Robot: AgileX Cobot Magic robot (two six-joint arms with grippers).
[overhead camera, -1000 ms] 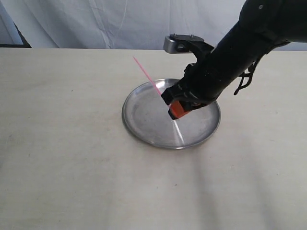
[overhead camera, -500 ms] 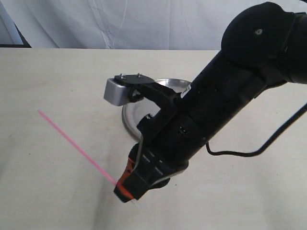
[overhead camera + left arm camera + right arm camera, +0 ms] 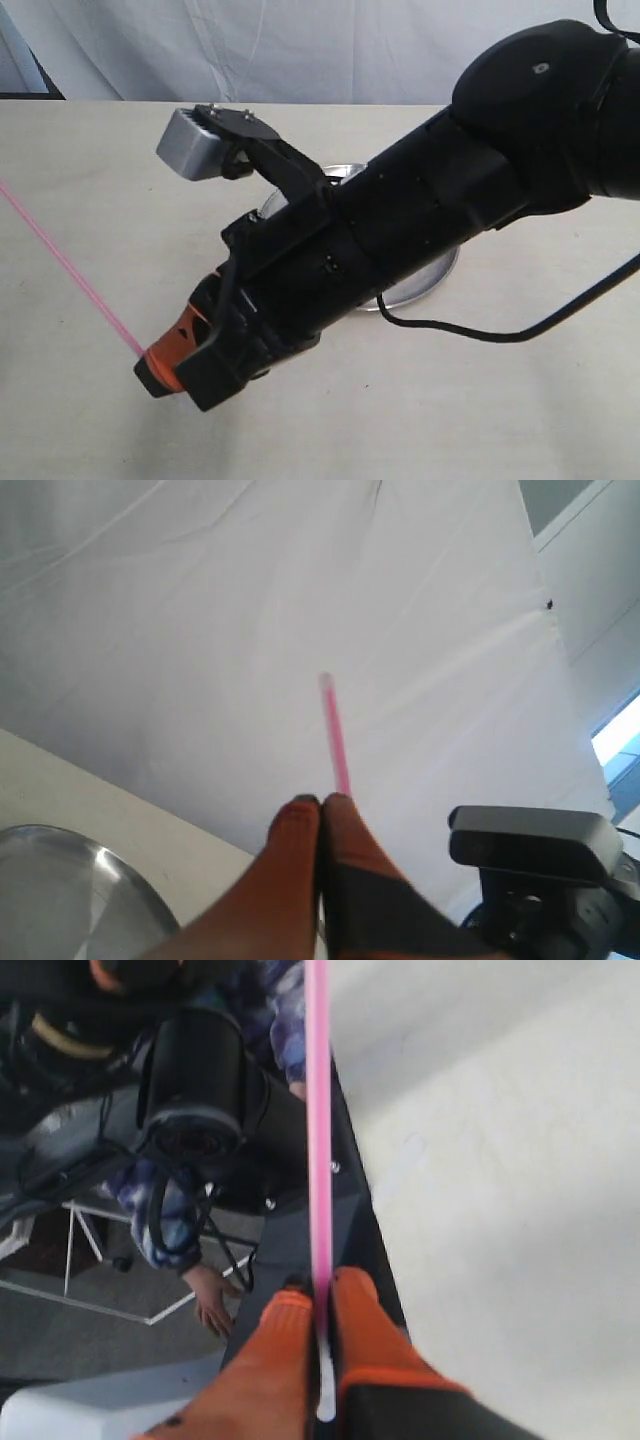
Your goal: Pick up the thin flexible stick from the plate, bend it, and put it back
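**Thin bright pink flexible stick (image 3: 75, 265) held in the air, off the round shallow silver steel plate (image 3: 425, 283)**

In the exterior view the black right gripper (image 3: 150, 365) has its orange fingertips pressed together on one end of the stick. From that pinch the stick runs straight up and away from the gripper until it leaves the picture's edge, above the beige table (image 3: 90, 130). The plate lies on the table behind the gripper. The forearm hides most of it, and it is well apart from the fingertips and from the stick. A silver camera box (image 3: 190, 145) sits on top of the wrist.

The right wrist view shows the same grip close up. The two orange fingers are closed narrowly on the stick (image 3: 318, 1110), and the stick's pale whitish end lies between them, behind the tips.

In the left wrist view the left gripper (image 3: 320, 805) also has its orange fingers shut tight together. A short pink length of the stick (image 3: 335, 735) shows just beyond their tips and ends free against a white curtain (image 3: 200, 630). Part of the plate (image 3: 60, 880) shows low down, beside and behind these fingers.
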